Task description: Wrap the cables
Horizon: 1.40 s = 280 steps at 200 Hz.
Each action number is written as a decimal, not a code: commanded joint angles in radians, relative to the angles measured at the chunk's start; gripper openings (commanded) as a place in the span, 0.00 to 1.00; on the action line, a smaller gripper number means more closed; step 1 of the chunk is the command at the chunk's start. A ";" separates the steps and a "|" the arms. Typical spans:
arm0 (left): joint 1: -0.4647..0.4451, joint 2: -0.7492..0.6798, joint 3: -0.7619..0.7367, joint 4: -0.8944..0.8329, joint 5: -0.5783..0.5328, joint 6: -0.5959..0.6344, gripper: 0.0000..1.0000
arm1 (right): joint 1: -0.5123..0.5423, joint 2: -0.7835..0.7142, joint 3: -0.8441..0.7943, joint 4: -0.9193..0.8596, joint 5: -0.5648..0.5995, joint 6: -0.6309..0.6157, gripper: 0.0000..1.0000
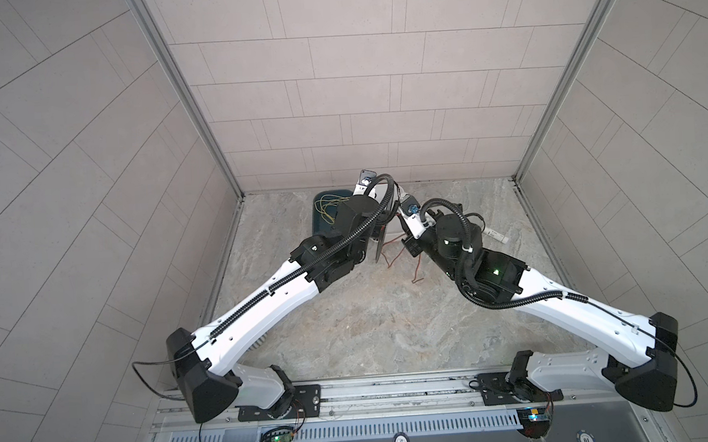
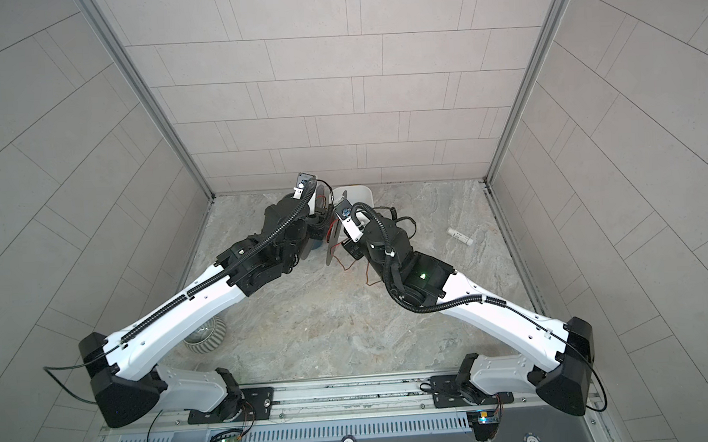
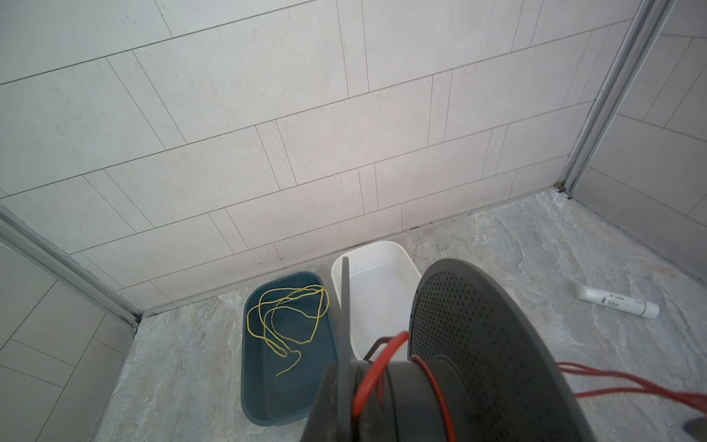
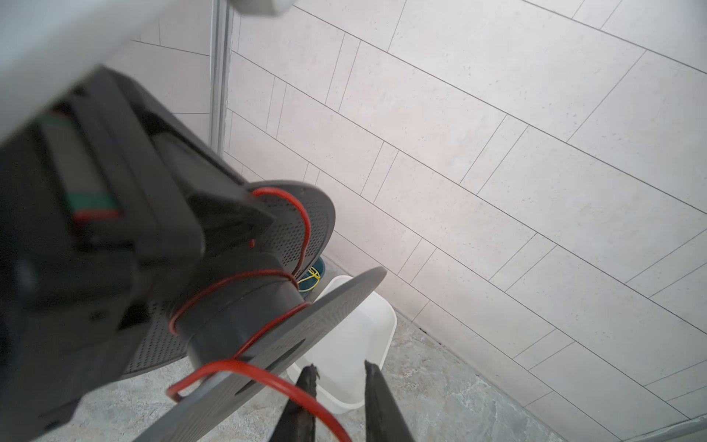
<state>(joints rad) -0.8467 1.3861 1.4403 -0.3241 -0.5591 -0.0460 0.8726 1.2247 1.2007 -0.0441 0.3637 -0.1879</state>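
Both top views look down from overhead; wrist cameras sit close, sharing the grey spool (image 3: 478,325).

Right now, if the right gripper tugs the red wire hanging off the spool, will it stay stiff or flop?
Probably floppy: the red wire sags off the spool in a loose loop and trails in slack curves on the table. Likely slippery: it is far thinner than a finger of the right gripper, so a loose pinch might lose it.

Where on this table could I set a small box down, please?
The front middle of the table is bare, between the red wire and the base rail. The back right corner beyond the white tube is free too. Crowded: back centre, with blue tray, white tray and spool.
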 commanded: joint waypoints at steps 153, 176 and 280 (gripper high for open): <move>0.042 -0.109 -0.010 -0.029 0.295 -0.013 0.00 | -0.288 0.030 -0.018 0.033 -0.226 0.194 0.44; 0.066 -0.107 0.007 -0.056 0.330 -0.045 0.00 | -0.306 -0.020 -0.049 -0.034 -0.242 0.247 0.54; 0.142 -0.117 0.066 -0.136 0.491 -0.127 0.00 | -0.380 -0.129 -0.276 -0.019 -0.688 0.387 0.56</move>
<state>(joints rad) -0.7052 1.2984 1.4456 -0.4854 -0.0917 -0.1440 0.4946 1.0809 0.9455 -0.1055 -0.1638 0.1440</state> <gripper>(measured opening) 0.073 0.560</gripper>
